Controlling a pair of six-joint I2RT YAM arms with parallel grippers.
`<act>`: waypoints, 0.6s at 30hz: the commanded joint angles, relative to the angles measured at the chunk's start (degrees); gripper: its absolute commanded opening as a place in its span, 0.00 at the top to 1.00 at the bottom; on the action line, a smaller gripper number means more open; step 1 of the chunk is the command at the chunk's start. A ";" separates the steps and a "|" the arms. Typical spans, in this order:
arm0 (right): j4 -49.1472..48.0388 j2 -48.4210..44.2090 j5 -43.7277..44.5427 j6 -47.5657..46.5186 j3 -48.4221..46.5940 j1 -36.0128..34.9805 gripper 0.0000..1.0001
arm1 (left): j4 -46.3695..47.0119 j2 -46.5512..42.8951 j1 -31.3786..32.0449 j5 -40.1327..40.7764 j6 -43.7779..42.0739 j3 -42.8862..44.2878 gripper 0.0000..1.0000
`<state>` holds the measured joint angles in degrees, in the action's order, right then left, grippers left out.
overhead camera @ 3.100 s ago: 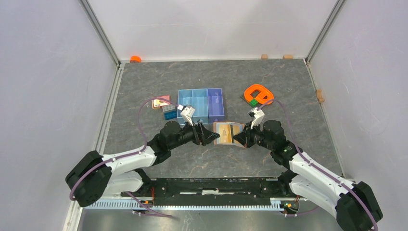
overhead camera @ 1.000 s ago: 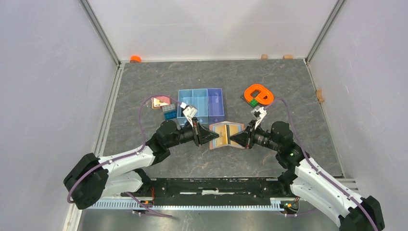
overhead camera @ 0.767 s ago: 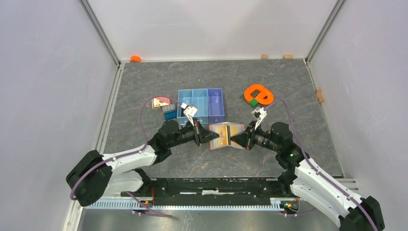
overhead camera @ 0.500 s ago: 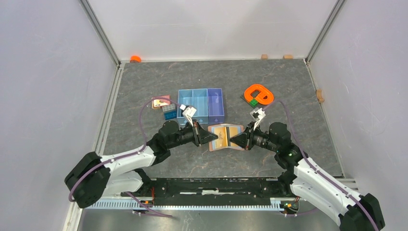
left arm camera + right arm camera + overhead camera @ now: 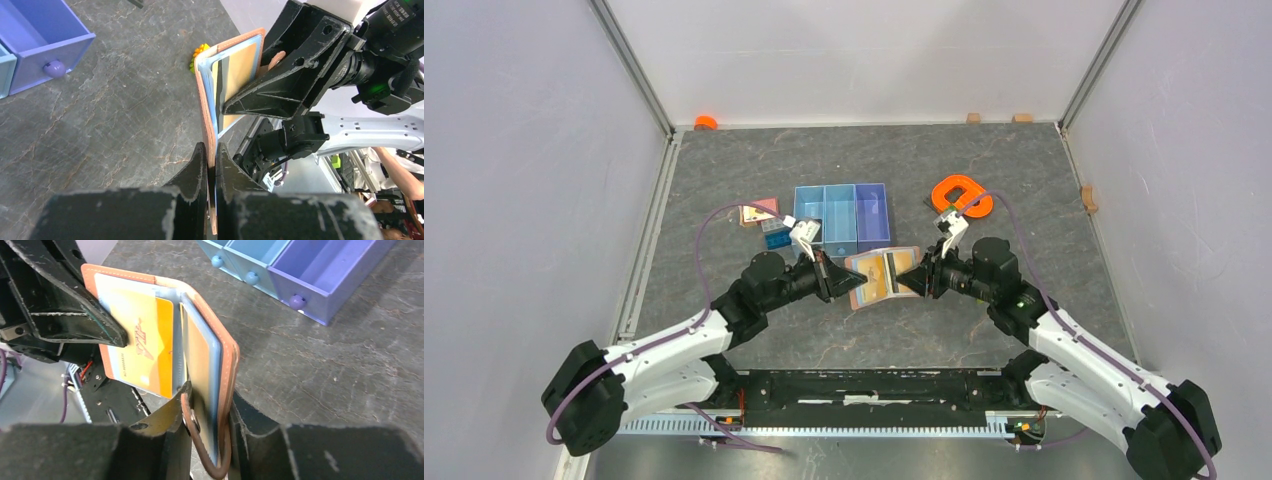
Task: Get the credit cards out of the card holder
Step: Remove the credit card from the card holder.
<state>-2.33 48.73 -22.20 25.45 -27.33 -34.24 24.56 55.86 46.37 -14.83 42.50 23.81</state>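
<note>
– Between the two arms, just on the near side of the blue tray (image 5: 842, 187), the card holder (image 5: 882, 275) is held up and spread open like a book. The left gripper (image 5: 854, 285) has its jaws clenched on the left flap. The right gripper (image 5: 906, 281) is opening at the right flap, down by the closure tab (image 5: 191, 424). The golden card (image 5: 145, 345) sits in the left flap's pocket. How would you get it out from here?

– Honestly, I'd let the left side anchor and free up the right. From the right wrist view the card's bare edge looks like the one by the fold, so I reckon it slides out that way. Open the right jaws, come in on that edge and pinch only the card, not the grey-blue pocket lip. Then pull straight along the pocket with no twisting, or the whole holder swings with it. I can't tell if the holder's bottom edge touches the desk (image 5: 924, 150), so don't count on support there. I can't really make out the black card. The bricks (image 5: 773, 237) and the orange thing (image 5: 942, 192) are well apart from all this, so no worries there.
</note>
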 commanded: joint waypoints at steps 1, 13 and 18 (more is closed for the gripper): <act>-0.18 -1.02 7.92 -3.27 1.10 1.01 0.67 | 2.81 -0.85 0.21 -0.37 -0.30 -2.19 0.98; -0.92 -3.88 7.93 -3.58 3.33 1.10 0.60 | 11.39 1.33 0.21 -0.84 1.58 -6.67 0.98; -2.11 -3.09 5.32 -3.03 3.61 1.10 0.61 | 11.34 1.47 0.21 -0.37 1.27 -7.02 0.98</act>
<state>-1.61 45.56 -15.03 22.59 -24.03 -33.21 30.61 57.49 46.37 -15.09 42.83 16.84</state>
